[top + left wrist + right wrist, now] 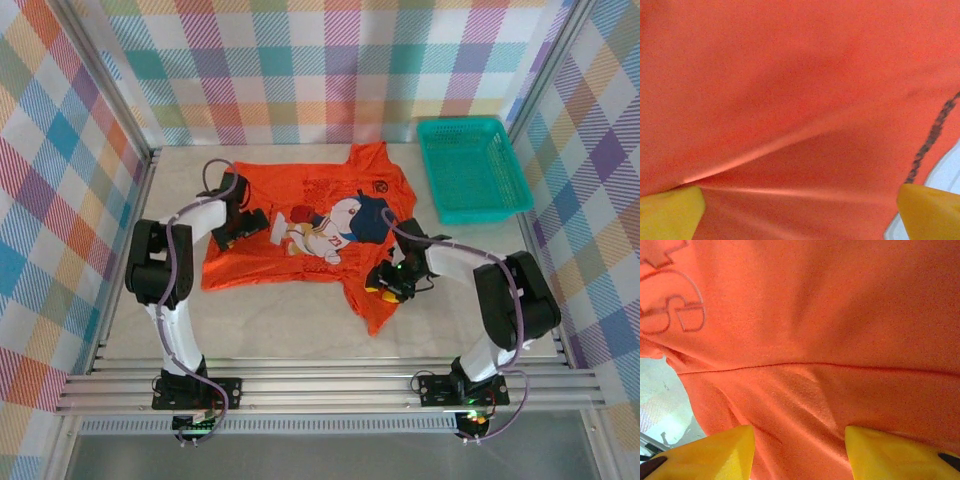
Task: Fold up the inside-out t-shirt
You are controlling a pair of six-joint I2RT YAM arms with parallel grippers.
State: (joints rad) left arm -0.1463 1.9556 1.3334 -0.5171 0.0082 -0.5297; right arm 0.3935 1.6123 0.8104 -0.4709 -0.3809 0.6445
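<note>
T-shirt [320, 190] lies spread flat on the surface [290, 330], print up, under both sets of fingers.

Long axis appears to run from the left fingers [247, 222] across to the right fingers [385, 283], and the near sleeve lies at the right fingers. Neither arm is clearly nearer.

Left fingers: fully apart, pads [670, 215] over cloth, holding nothing.

Right fingers: partly apart, cloth across the gap, no pinch visible.

Judgement: the next fold needs a pinch at both ends.

Top view gives the outline and print. Right wrist adds a seam [815, 365] and faint reversed lettering [675, 310]. Left wrist adds a crease [765, 150].
</note>
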